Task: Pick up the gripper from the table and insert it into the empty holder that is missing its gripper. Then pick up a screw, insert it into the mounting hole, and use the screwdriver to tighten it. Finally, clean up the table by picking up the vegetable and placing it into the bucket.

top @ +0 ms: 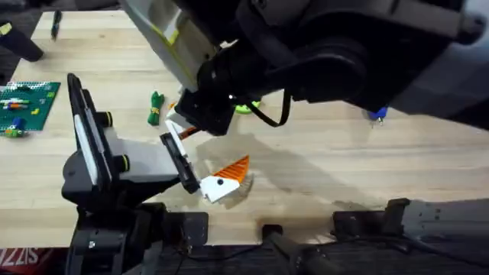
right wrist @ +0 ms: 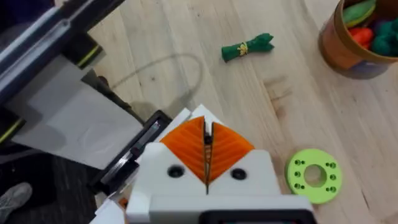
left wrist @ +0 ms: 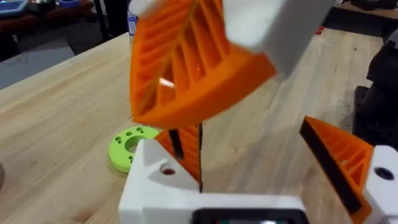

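Near the table's middle, the right gripper (right wrist: 206, 155) has its pads squeezed together. The left gripper (left wrist: 252, 142) is spread apart, close by. They could bump. The vegetable (right wrist: 247, 47) lies left, outside the bucket (right wrist: 348, 53).

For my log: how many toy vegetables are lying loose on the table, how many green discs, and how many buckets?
Loose toy vegetable: 1
Green disc: 1
Bucket: 1
Total: 3
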